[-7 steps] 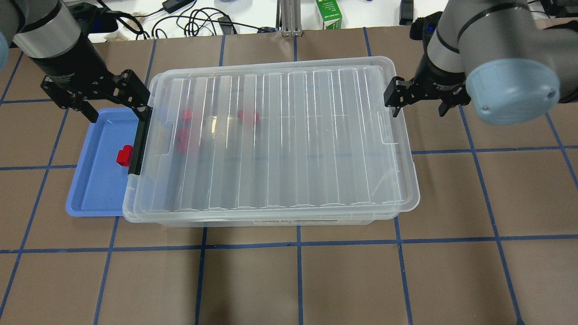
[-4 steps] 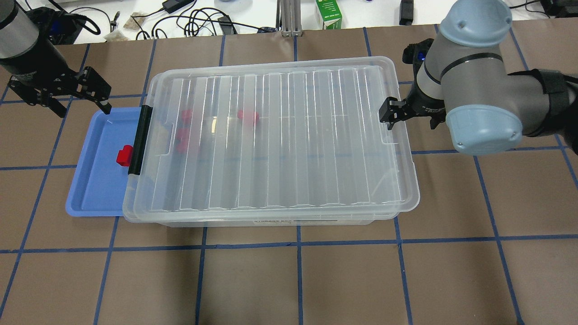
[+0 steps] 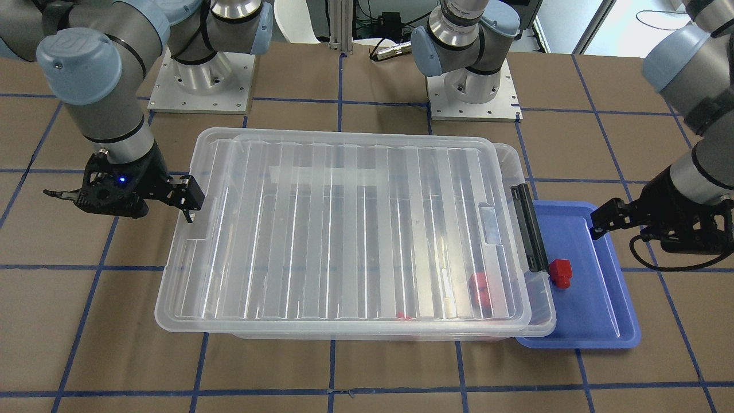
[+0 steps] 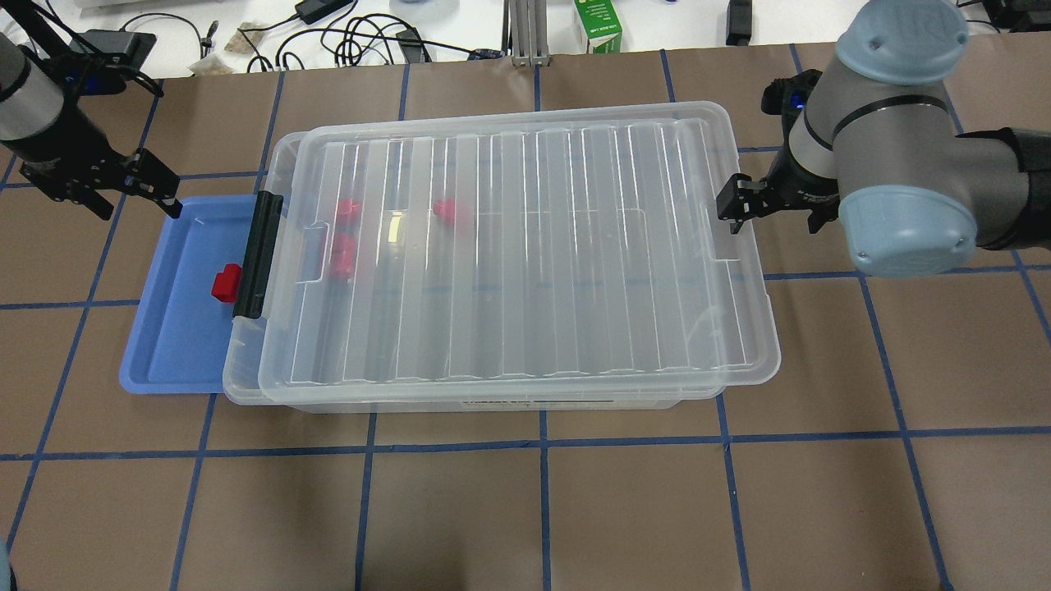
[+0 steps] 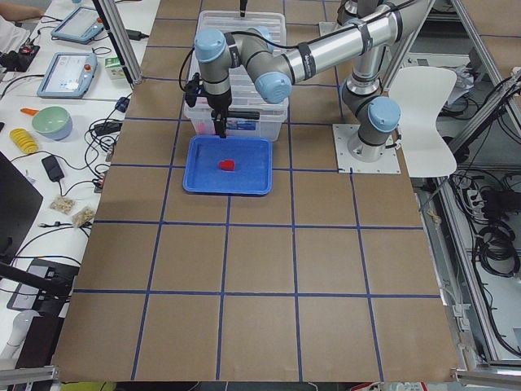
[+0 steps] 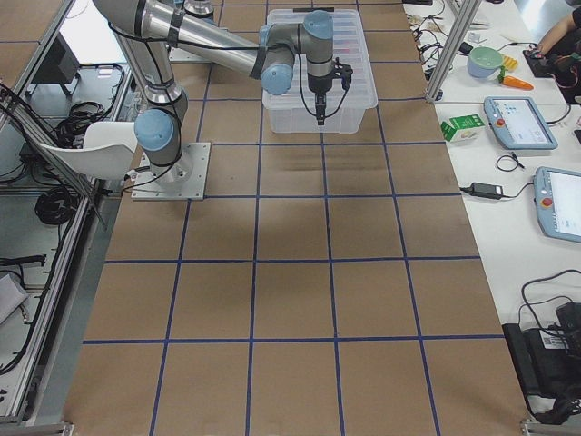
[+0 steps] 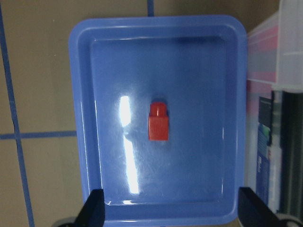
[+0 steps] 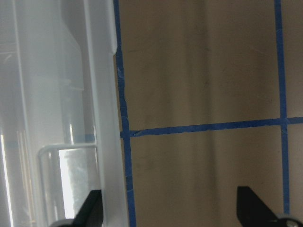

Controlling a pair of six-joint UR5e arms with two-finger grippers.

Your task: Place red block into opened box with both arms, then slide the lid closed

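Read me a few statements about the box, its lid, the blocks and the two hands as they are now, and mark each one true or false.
1. One red block lies in the blue tray. True.
2. The left hand holds a block. False: it is open and empty, above the tray.
3. Red blocks show through the lid, inside the box. True.
4. The lid sits square on the box. False: it sits offset toward the robot's right and overhangs that end.
5. The right hand is open, beside the lid's right end. True.
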